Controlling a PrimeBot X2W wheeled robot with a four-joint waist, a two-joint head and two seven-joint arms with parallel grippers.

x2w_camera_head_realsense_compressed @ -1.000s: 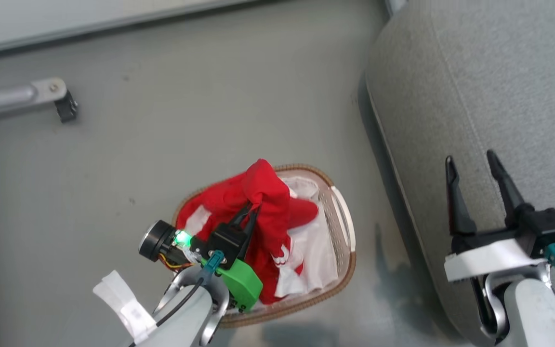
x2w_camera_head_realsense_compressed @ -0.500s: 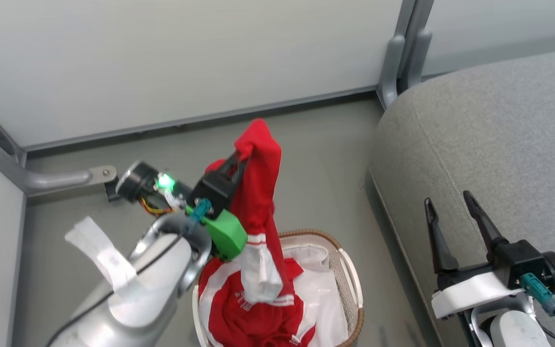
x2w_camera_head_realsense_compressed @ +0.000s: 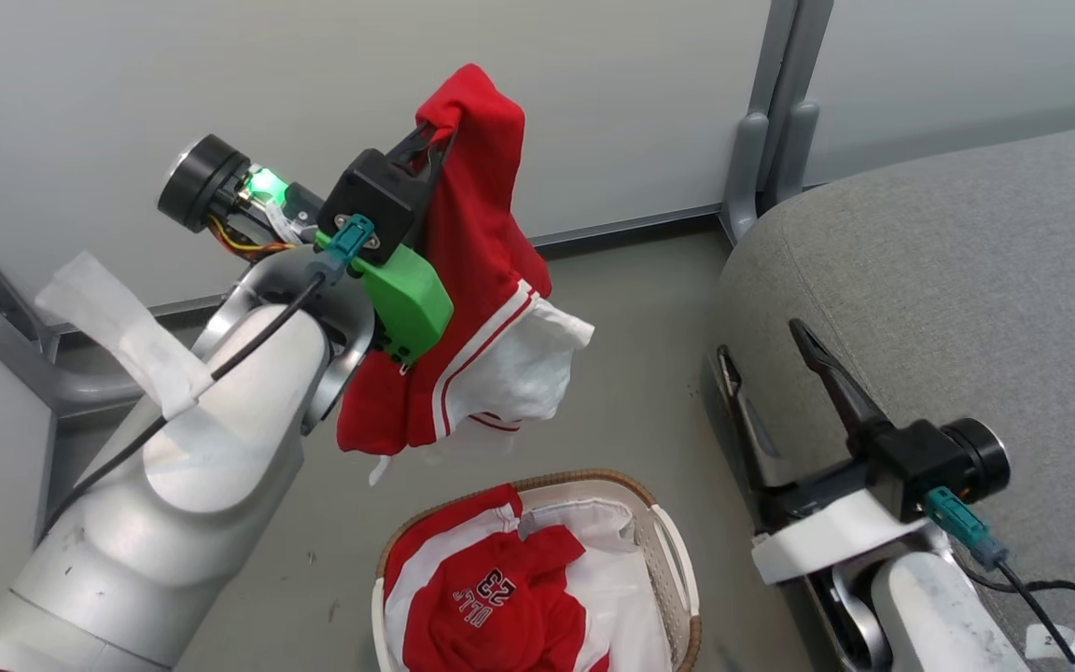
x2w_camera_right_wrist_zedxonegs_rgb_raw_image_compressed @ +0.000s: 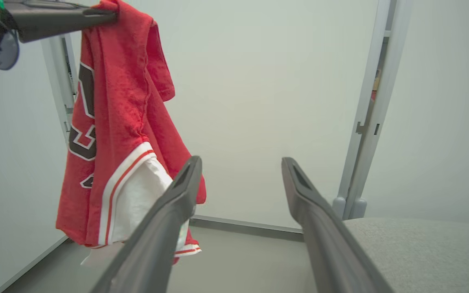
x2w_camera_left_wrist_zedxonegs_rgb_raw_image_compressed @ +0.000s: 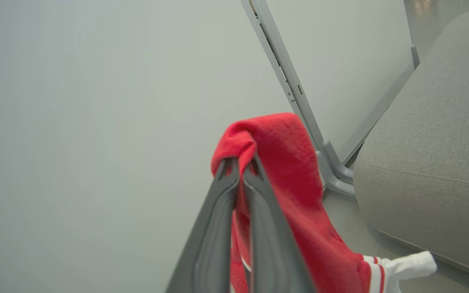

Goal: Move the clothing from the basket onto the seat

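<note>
— Clothing first: where is it?

— Split in two. One red garment (x2w_camera_head_realsense_compressed: 463,261) with white panels hangs in the air from the left fingers (x2w_camera_left_wrist_zedxonegs_rgb_raw_image_compressed: 214,228), above the floor (x2w_camera_head_realsense_compressed: 631,392) and higher than the basket (x2w_camera_head_realsense_compressed: 673,560), clear of its rim. A second red garment (x2w_camera_head_realsense_compressed: 486,597), printed "23", lies inside the basket on the white liner (x2w_camera_head_realsense_compressed: 626,597).

— How are those left fingers set?

— Clenched on a fold at the top of the hanging garment. The red cloth bunches over the tips and drapes down to a striped white hem.

— And the right fingers (x2w_camera_right_wrist_zedxonegs_rgb_raw_image_compressed: 320,228)?

— Released and spread wide, held beside the front edge of the seat (x2w_camera_head_realsense_compressed: 948,280) and pointing towards the pale wall panel (x2w_camera_head_realsense_compressed: 593,93).

— Where is the seat from the garment?

— Well apart. The grey seat is on the robot's right of the basket, and the hanging garment is up on the left, in front of the wall panel.
</note>
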